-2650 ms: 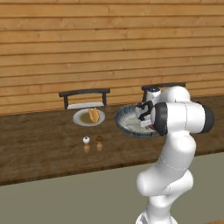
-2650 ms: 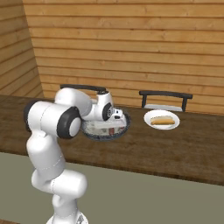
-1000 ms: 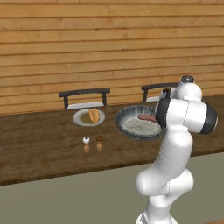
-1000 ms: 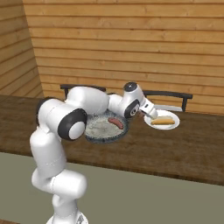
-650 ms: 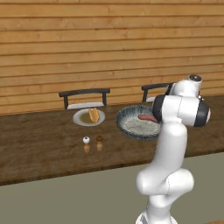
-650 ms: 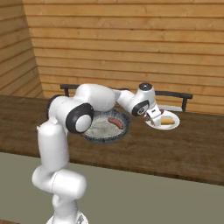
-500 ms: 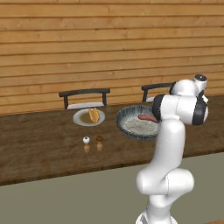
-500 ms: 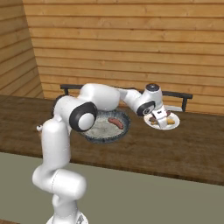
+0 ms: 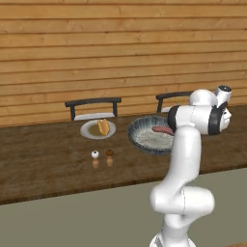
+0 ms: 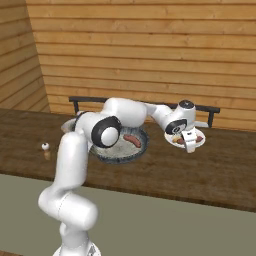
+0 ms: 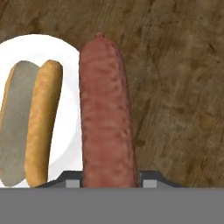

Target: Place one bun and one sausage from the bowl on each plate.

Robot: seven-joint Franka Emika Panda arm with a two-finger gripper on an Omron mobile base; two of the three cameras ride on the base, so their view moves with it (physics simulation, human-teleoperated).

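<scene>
My fingers (image 11: 110, 183) pinch one end of a sausage (image 11: 105, 109), held over the plate's (image 11: 70, 131) edge beside a bun (image 11: 30, 127). It looks firm, lumpy, probably slippery; a mid-length hold seems steadier.

The glossy white, rounded tubular robot arm (image 9: 185, 159) has bulbous segments joined by dark grey ring joints, a swollen white base, and a small white claw (image 10: 190, 145) with dark tips.

Back wall (image 9: 96, 43): horizontal honey-coloured wood planks, with a side wall (image 10: 17, 60) in the same planking. Long dark wood counter (image 9: 43, 164) runs across; two dark chair backs (image 9: 93, 102) stand behind it. Floor (image 9: 96, 217) plain grey-olive, light even
</scene>
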